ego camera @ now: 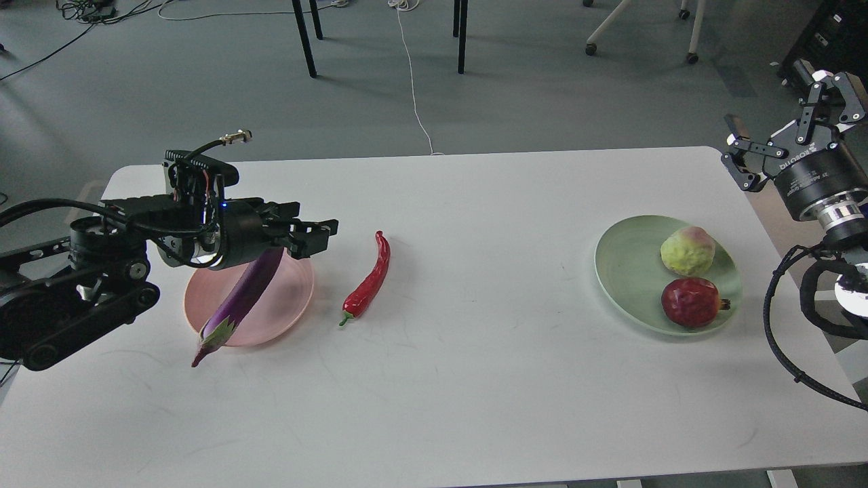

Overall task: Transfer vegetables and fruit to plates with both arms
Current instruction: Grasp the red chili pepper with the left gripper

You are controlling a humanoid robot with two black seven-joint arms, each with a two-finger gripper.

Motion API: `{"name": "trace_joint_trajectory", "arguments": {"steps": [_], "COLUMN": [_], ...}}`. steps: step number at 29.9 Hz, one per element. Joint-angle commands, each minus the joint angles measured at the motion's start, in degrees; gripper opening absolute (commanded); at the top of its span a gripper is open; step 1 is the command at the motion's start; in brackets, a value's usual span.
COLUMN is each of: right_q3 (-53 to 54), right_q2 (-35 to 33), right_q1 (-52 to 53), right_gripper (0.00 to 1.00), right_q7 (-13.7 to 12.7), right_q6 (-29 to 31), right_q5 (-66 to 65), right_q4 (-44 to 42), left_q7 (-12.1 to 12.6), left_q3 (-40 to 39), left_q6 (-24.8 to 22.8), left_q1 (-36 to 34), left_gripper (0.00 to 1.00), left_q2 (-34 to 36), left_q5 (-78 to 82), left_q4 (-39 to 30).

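The purple eggplant [241, 295] lies slanted across the pale pink plate [288, 305], and its calyx end pokes past the plate's front edge onto the table. My left gripper [313, 237] hovers over the eggplant's far end, which it hides; I cannot tell whether the fingers hold it. The red chili pepper [369, 281] lies on the table just right of the pink plate. The mint green plate [627, 271] holds the yellow-green fruit [687, 251] and the dark red fruit [692, 302]. My right gripper [792, 120] is open and empty, raised beyond the table's right edge.
The white table [475, 379] ends close to the green plate on the right. Black cables [786, 339] hang from my right arm beside that edge. Chair and table legs [461, 41] stand on the floor beyond the far edge.
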Motion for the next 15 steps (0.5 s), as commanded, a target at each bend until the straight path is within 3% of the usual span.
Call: {"name": "trace_joint_trajectory", "arguments": {"steps": [1,9,15], "right_q3": [0.1,0.2,0.4], "right_q2": [-0.3,-1.0,-0.9], "right_q1": [-0.1,-0.4,-0.5], "right_gripper": [0.98,0.98,0.98], "right_q7": [0.0,0.0,0.0], "right_q6": [0.0,0.1,0.0], "right_q5": [0.0,0.1,0.1], "right_q4": [0.0,0.1,0.1], "left_q7": [0.1,0.3,2.8], "left_q3": [1.5,7.8,7.8], "left_q6": [-0.2,0.9,0.9], "left_q1": [-0.7,1.1,1.8], "left_gripper": [0.76,0.73,0.71], "left_q2": [-5.8,-13.3,-13.7], "left_q5": [4.9,11.8,12.2], "left_q4": [1.3,5.1,7.6]}}
